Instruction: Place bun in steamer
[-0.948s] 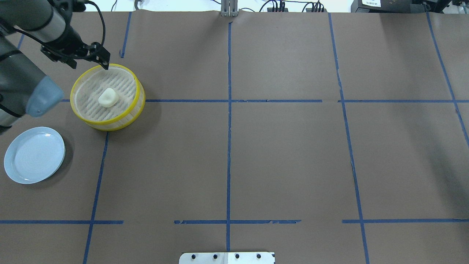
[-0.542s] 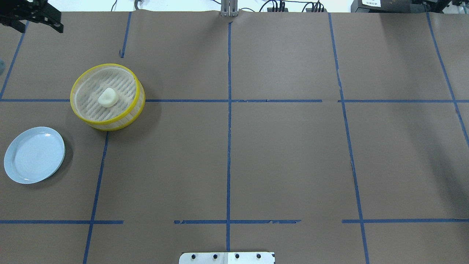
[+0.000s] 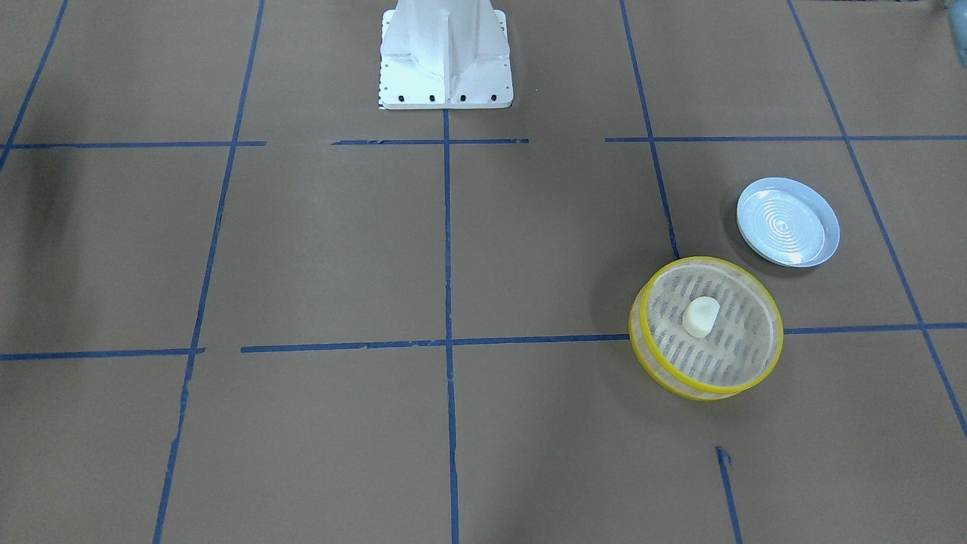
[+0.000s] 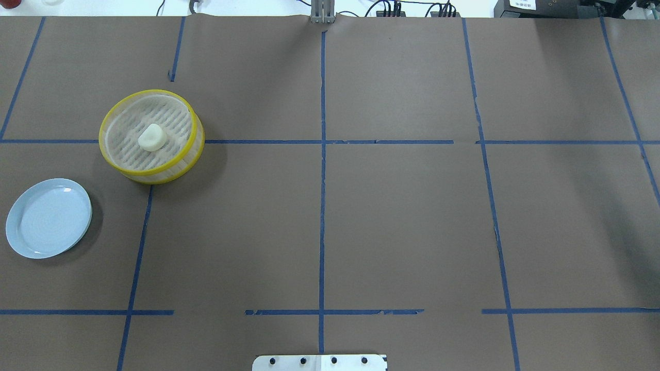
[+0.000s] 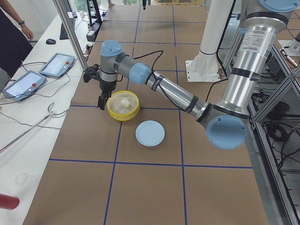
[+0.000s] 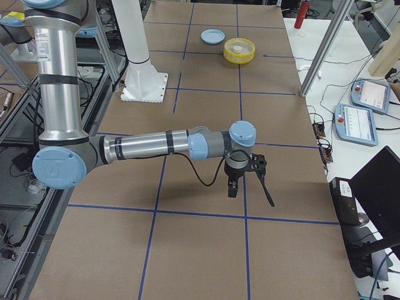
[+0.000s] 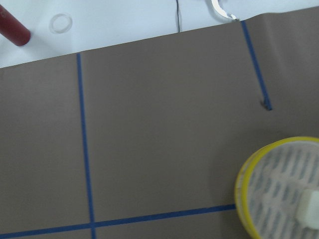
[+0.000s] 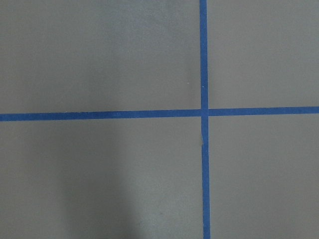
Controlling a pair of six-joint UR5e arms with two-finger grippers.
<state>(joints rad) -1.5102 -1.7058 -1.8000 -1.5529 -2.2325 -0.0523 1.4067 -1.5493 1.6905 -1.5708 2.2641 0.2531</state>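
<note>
The bun point(image 4: 152, 137) is a small cream-white lump lying on the slotted base of the yellow-rimmed steamer point(image 4: 149, 173), at the table's far left. Both also show in the front view, bun point(image 3: 700, 316) in steamer point(image 3: 637, 332), and at the lower right of the left wrist view, bun point(image 7: 310, 208) in steamer point(image 7: 244, 174). In the exterior left view my left gripper point(image 5: 101, 101) hangs just beside the steamer point(image 5: 123, 115); I cannot tell if it is open. My right gripper point(image 6: 234, 184) hovers over bare table far from the steamer; I cannot tell its state. Neither gripper shows in the overhead view.
A pale blue plate point(image 4: 49, 218) lies empty near the steamer, toward the robot. The white robot base point(image 3: 446, 53) stands at the table's near middle. Control tablets point(image 5: 56, 64) and a red cylinder point(image 7: 12, 30) lie beyond the far edge.
My left arm and gripper have pulled back from the steamer's far rim, up and to the left, out of the overhead view. The bun and steamer have not moved.
</note>
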